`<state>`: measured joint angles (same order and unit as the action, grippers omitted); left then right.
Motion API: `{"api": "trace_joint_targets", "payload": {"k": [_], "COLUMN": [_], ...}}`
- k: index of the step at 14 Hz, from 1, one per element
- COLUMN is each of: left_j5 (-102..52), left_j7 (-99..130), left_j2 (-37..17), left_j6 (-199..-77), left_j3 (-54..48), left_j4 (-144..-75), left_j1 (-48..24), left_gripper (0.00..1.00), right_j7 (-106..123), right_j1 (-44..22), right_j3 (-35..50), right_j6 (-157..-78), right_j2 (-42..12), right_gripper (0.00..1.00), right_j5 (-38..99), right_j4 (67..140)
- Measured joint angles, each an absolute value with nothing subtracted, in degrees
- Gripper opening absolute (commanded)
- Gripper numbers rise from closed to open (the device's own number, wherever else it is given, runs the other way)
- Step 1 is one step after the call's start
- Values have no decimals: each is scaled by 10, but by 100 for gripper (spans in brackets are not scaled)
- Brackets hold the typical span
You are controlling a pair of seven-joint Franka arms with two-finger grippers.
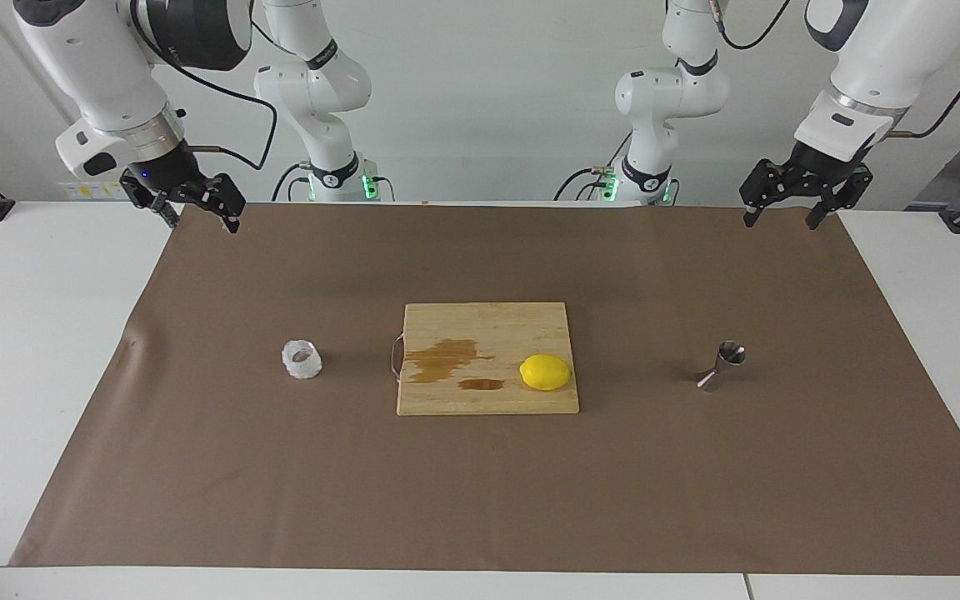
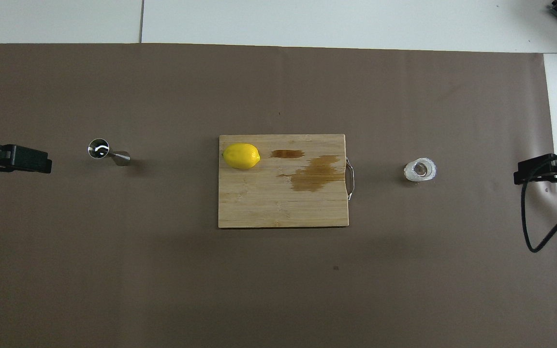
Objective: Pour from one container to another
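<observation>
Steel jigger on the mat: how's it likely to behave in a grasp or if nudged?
The jigger stands upright on a small base with a narrow waist, so it will probably tip if nudged high. Its shiny steel cones likely make it slippery to pinch. It looks rigid, so the wall shouldn't crush.

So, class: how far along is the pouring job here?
Nothing done yet. The crinkled cup and steel jigger stand untouched on the brown mat, either side of the cutting board. Left gripper and right gripper hang open, empty. Grasping, lifting and pouring all remain.
</observation>
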<state>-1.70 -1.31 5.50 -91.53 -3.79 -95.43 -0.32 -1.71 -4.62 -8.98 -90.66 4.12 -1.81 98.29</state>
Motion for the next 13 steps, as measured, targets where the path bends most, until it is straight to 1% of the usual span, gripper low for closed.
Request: {"api": "trace_joint_targets", "payload": {"k": [3, 7, 9, 13], "left_j5": [-17, -18, -23, -65], "left_j7": [-13, -13, 3, 48], "left_j2": [62, 58, 37, -45], "left_j6": [-913, -913, -914, -919], "left_j3": [-36, -33, -32, -29], "left_j4": [-966, -964, -950, -888], "left_j1": [-2, 12, 26, 77], "left_gripper": [100, 100, 100, 100], "right_j7": [-17, -17, -17, -17], "right_j1": [-46, -46, -46, -46], "right_j3": [-90, -90, -90, -90], "right_j6": [-907, -907, -907, -907], "right_j2": [41, 41, 41, 41], "right_gripper": [100, 100, 100, 100], "right_j5": [-18, -18, -18, -18], "right_j4": [983, 983, 983, 983]}}
